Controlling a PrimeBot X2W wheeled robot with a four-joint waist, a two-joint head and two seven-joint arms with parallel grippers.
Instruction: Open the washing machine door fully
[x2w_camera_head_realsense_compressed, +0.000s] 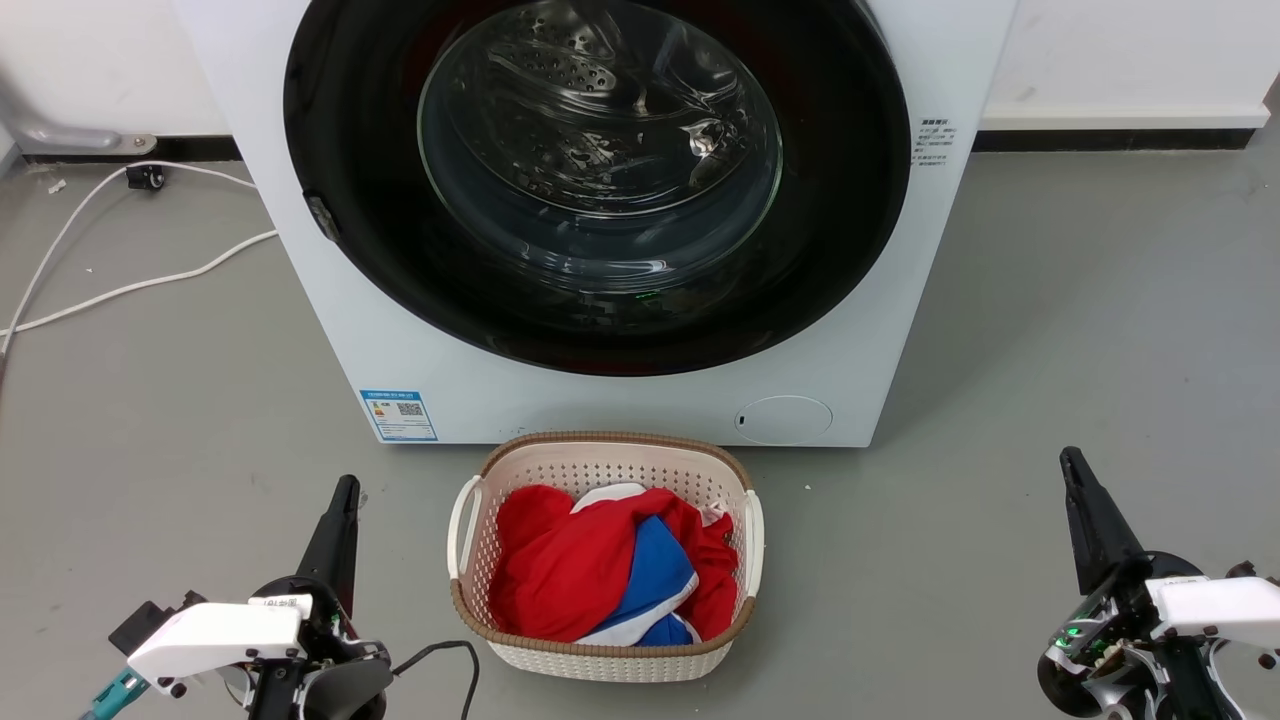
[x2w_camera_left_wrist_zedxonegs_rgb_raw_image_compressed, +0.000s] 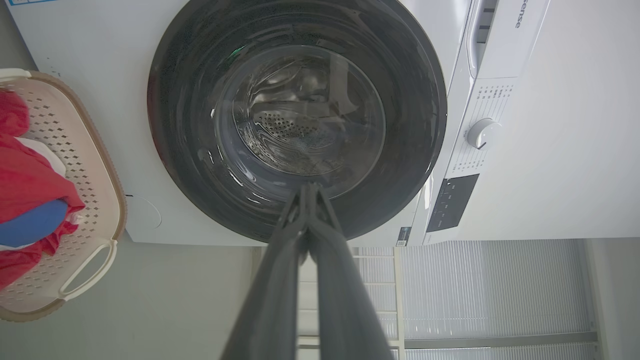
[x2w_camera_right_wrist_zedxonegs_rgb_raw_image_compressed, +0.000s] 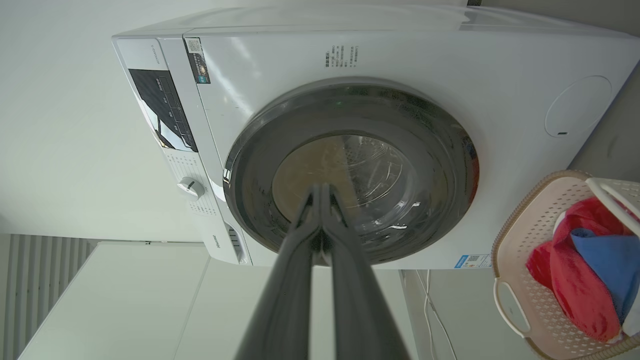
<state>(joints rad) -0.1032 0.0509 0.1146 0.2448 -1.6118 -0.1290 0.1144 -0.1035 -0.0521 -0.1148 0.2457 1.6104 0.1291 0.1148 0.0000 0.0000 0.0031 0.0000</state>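
Washing machine door (x2w_camera_head_realsense_compressed: 597, 170) closed, flush on white machine (x2w_camera_head_realsense_compressed: 420, 350) front, directly behind laundry basket (x2w_camera_head_realsense_compressed: 612, 441) of red and blue clothes. Left gripper (x2w_camera_head_realsense_compressed: 346, 488) and right gripper (x2w_camera_head_realsense_compressed: 1070, 460) low over floor (x2w_camera_head_realsense_compressed: 1050, 330), well apart from door, fingers (x2w_camera_left_wrist_zedxonegs_rgb_raw_image_compressed: 272, 300) pressed together.

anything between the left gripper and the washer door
Nothing visible: bare floor lies between the left gripper and the washing machine door. The laundry basket stands below the door's lower edge, off to that gripper's right.

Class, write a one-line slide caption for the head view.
Shut, the left tool and right tool flank the basket before the closed door.
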